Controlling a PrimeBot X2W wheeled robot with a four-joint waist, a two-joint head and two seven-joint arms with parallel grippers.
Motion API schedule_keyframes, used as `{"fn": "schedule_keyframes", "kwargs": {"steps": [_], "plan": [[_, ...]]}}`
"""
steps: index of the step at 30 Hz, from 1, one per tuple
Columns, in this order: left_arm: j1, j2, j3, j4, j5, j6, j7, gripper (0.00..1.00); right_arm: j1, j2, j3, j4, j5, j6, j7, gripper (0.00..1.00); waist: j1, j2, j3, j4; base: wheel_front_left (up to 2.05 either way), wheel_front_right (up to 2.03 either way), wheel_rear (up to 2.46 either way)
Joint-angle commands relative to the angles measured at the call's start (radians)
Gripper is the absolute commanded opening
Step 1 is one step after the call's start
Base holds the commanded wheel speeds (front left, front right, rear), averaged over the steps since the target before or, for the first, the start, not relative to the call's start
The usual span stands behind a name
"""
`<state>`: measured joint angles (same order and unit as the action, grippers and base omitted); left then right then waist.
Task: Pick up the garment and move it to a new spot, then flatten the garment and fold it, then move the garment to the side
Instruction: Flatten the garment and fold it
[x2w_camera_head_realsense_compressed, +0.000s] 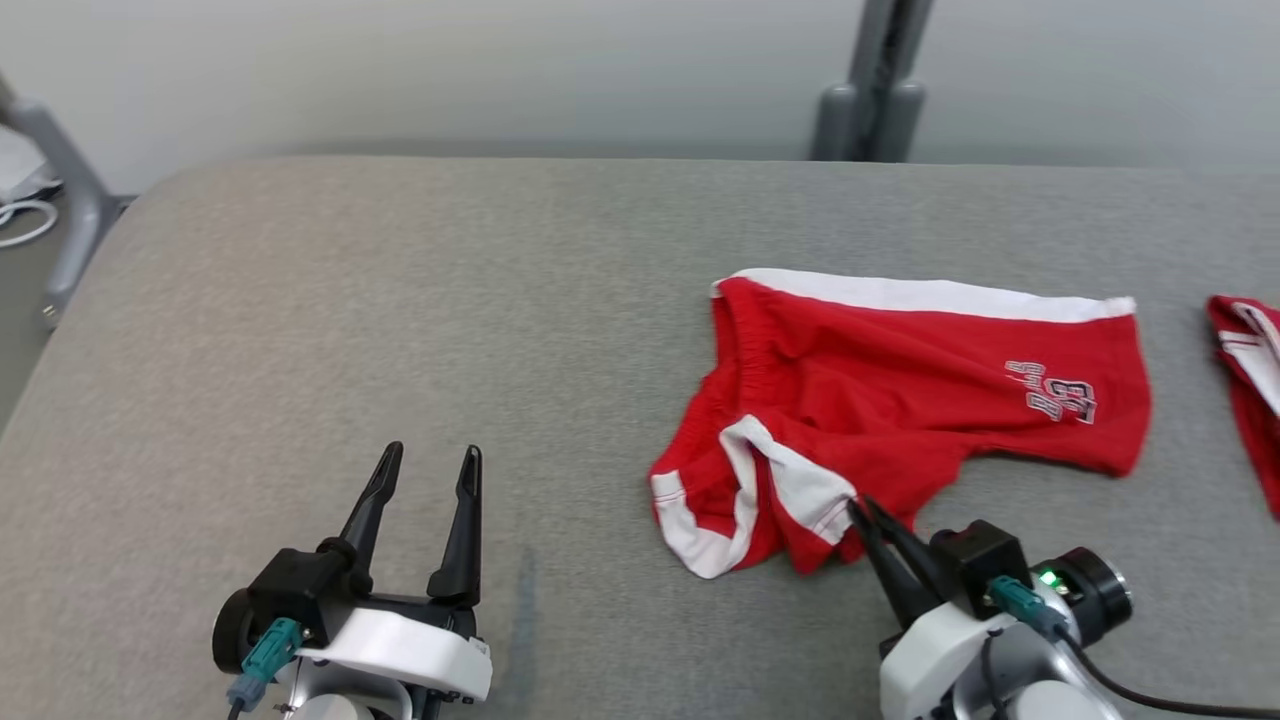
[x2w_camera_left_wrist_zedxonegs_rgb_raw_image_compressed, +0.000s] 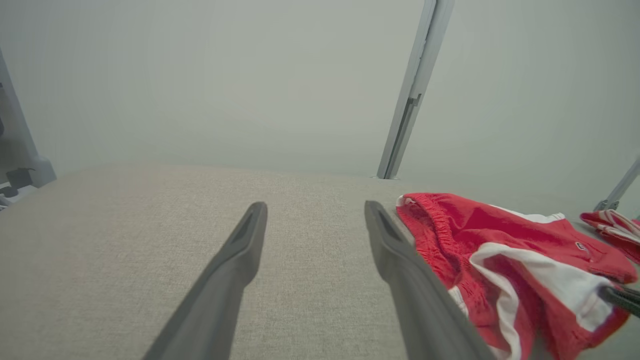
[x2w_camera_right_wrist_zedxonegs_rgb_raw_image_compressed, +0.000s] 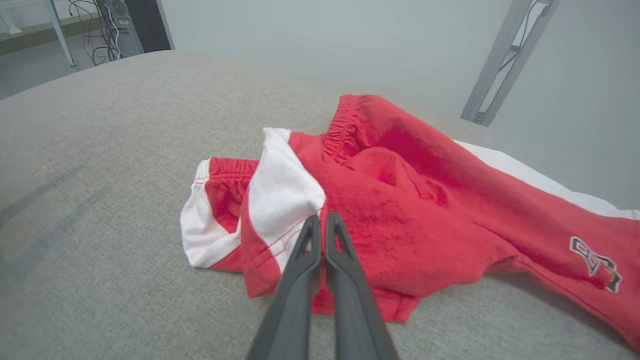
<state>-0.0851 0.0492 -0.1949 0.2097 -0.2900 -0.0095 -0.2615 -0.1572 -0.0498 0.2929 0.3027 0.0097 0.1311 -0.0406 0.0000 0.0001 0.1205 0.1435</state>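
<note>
1. shorts (x2w_camera_head_realsense_compressed: 900, 380): red, with a white band along one edge, white panels on the folded part, and a small navy-and-white lettered logo.
2. padded table (x2w_camera_head_realsense_compressed: 400, 300): grey, fine woven fleck.
3. second garment (x2w_camera_head_realsense_compressed: 1245, 380): red, white stripes.
4. left gripper (x2w_camera_head_realsense_compressed: 432, 455), right gripper (x2w_camera_head_realsense_compressed: 862, 508): black fingers (x2w_camera_head_realsense_compressed: 465, 520), white housings (x2w_camera_head_realsense_compressed: 400, 650).
5. wall (x2w_camera_head_realsense_compressed: 500, 70): pale grey; post (x2w_camera_head_realsense_compressed: 880, 80): darker grey.

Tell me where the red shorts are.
In the head view the shorts lie right of centre on the grey surface, near hem pinched by the right hand.
</note>
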Motion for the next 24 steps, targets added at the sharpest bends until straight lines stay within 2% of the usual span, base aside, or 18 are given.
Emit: {"fn": "schedule_keyframes", "kwargs": {"steps": [1, 6, 11, 17, 18, 19, 20, 24], "plan": [[0.007, 0.004, 0.005, -0.005, 0.007, -0.004, -0.004, 1.0, 0.02, -0.014, -0.017, -0.033, -0.01, -0.001, 0.015, 0.0, 0.0, -0.0001, -0.013, -0.047, 0.0, 0.0, 0.0], [0.003, 0.003, 0.011, -0.011, 0.008, -0.006, -0.004, 1.0, 0.082, -0.063, -0.039, -0.186, -0.039, -0.001, 0.084, 0.0, 0.0, -0.0001, -0.01, -0.126, 0.0, 0.0, 0.0], [-0.023, 0.004, 0.015, -0.016, 0.006, -0.006, -0.004, 1.0, 0.167, -0.177, -0.065, -0.366, -0.053, -0.001, 0.194, 0.0, 0.0, -0.0001, 0.008, -0.198, 0.0, 0.0, 0.0], [-0.051, 0.004, 0.007, -0.017, -0.002, -0.011, -0.004, 1.0, 0.22, -0.277, -0.144, -0.454, -0.085, -0.001, 0.267, 0.0, 0.0, -0.0001, 0.034, -0.228, 0.0, 0.0, 0.0], [-0.054, 0.004, 0.005, -0.016, -0.003, -0.012, -0.004, 1.0, 0.226, -0.279, -0.151, -0.452, -0.083, -0.001, 0.273, 0.12, 0.0, -0.0001, 0.038, -0.227, 0.0, 0.0, 0.0], [-0.055, 0.004, 0.003, -0.014, -0.003, -0.014, -0.004, 1.0, 0.229, -0.281, -0.158, -0.447, -0.083, -0.001, 0.28, 0.44, 0.0, -0.0001, 0.04, -0.224, 0.0, 0.0, 0.0], [-0.057, 0.004, 0.003, -0.012, -0.003, -0.016, -0.004, 1.0, 0.235, -0.282, -0.161, -0.44, -0.082, -0.001, 0.29, 1.0, 0.0, -0.0001, 0.043, -0.222, 0.0, 0.0, 0.0], [-0.063, 0.004, 0.006, -0.007, 0.003, -0.019, -0.004, 1.0, 0.241, -0.264, -0.193, -0.429, -0.095, -0.001, 0.307, 1.0, 0.0, -0.0001, 0.046, -0.211, 0.0, 0.0, 0.0]]}}
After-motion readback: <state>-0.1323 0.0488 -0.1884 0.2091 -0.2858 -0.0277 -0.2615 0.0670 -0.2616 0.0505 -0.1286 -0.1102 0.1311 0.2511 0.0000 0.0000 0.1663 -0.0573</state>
